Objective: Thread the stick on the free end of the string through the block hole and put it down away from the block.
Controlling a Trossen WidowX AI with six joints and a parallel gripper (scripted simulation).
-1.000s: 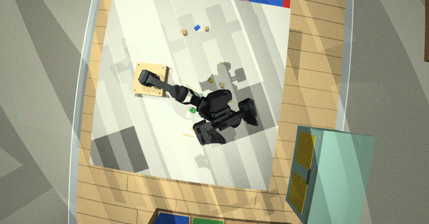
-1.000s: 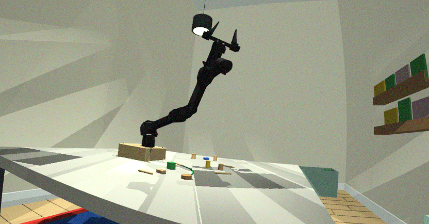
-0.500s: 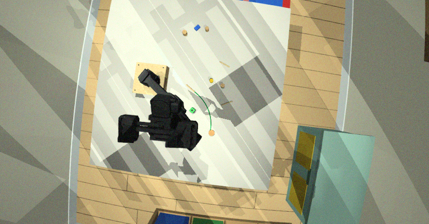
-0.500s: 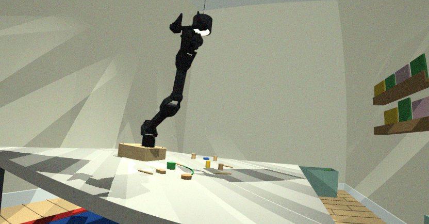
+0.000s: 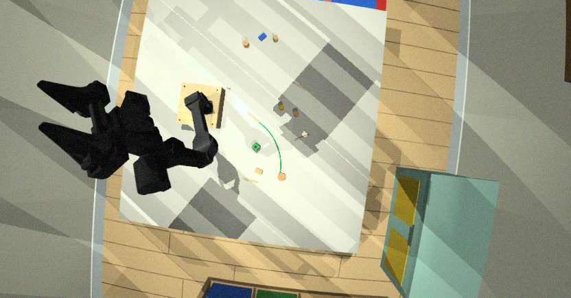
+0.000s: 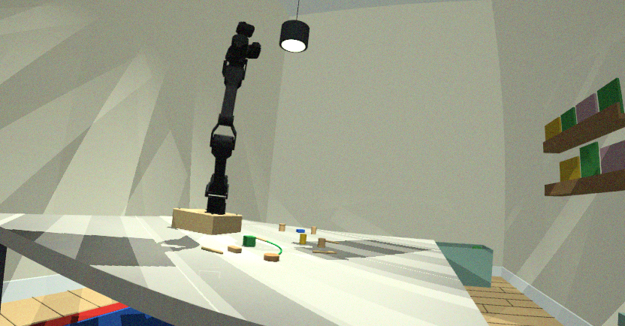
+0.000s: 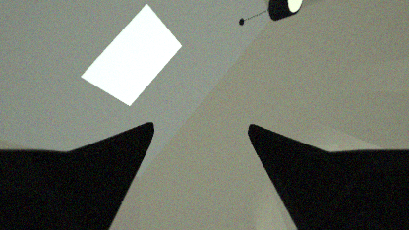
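Seen from above, my claw [image 5: 39, 104] [image 6: 248, 40] [image 7: 203, 127] hangs out past the left edge of the worktop [image 5: 331, 216] [image 6: 371, 293], fingers pointing left and spread wide, nothing between them. My arm [image 5: 199, 124] [image 6: 227, 98] stands tall, almost straight up with a slight lean, over the wooden base [image 5: 183, 116] [image 6: 188, 221] near that left edge; the claw is high above the worktop's level.

The string's stick [image 5: 252, 116] [image 6: 261, 239] lies well below my claw and well to its right, just right of my base. From its end the green string [image 5: 275, 140] [image 6: 279, 248] curves toward the bottom edge and meets the round button [image 5: 281, 176] [image 6: 271, 258]. The green block [image 5: 255, 145] [image 6: 249, 241] sits left of that curve, hole facing up; the string passes beside it, not through.

Left of the button lie a loose stick [image 5: 250, 180] [image 6: 212, 249] and a small tan piece [image 5: 259, 170] [image 6: 234, 249]. Toward the top edge, a blue piece [image 5: 262, 36] [image 6: 300, 230] sits between two tan pegs. Further right, a yellow cylinder [image 5: 281, 106] [image 6: 303, 239] and a brown one stand near each other, with two more loose sticks around them.
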